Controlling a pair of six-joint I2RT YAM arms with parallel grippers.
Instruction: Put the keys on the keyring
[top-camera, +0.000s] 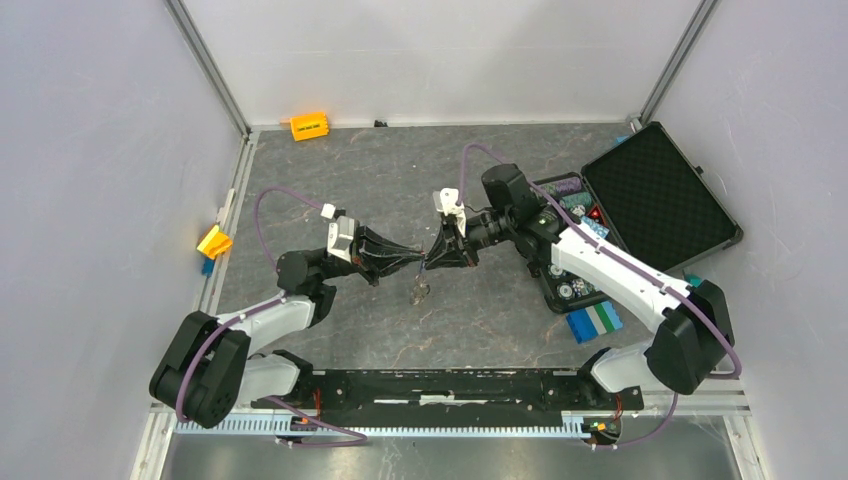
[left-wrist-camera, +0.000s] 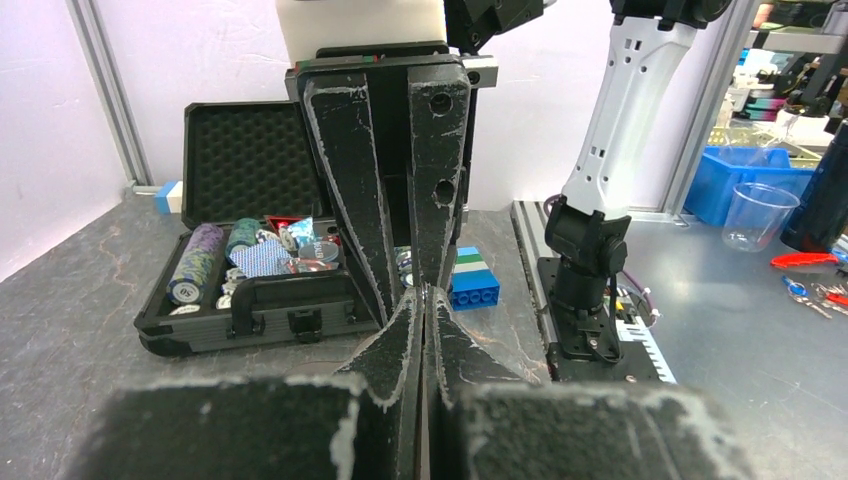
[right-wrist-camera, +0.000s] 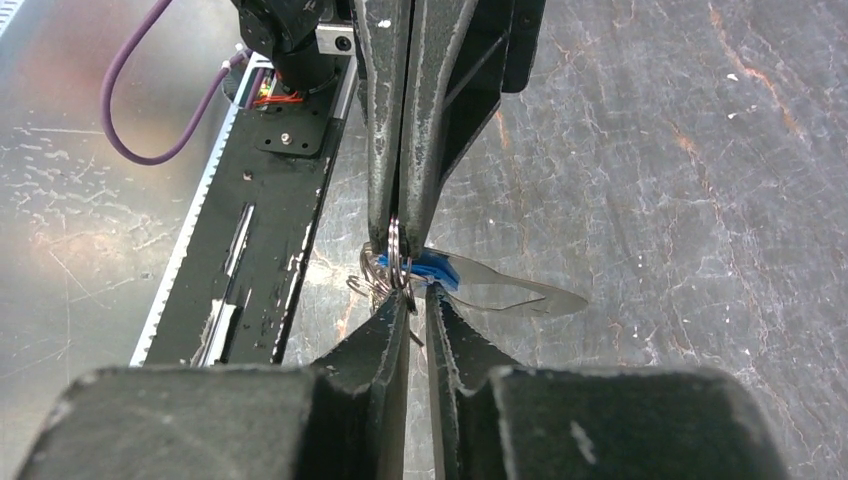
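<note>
Both grippers meet tip to tip above the middle of the table. My left gripper (top-camera: 420, 263) (left-wrist-camera: 425, 291) is shut, and in the right wrist view its fingers (right-wrist-camera: 398, 150) pinch a small wire ring (right-wrist-camera: 396, 246). From that ring hang a key with a bright blue tag (right-wrist-camera: 437, 271) and a flat pale grey piece (right-wrist-camera: 520, 293), likely the keyring. This bundle dangles under the tips (top-camera: 420, 291). My right gripper (top-camera: 432, 261) (right-wrist-camera: 418, 293) stands just below the ring with a narrow gap between its jaws; the table shows through it. A wire loop touches its left fingertip (right-wrist-camera: 400, 305).
An open black case (top-camera: 655, 190) (left-wrist-camera: 250, 300) with poker chips lies at the right. A blue, green and white block (top-camera: 594, 322) (left-wrist-camera: 473, 279) sits in front of it. An orange block (top-camera: 309, 126) and a yellow one (top-camera: 214, 241) lie at the back left.
</note>
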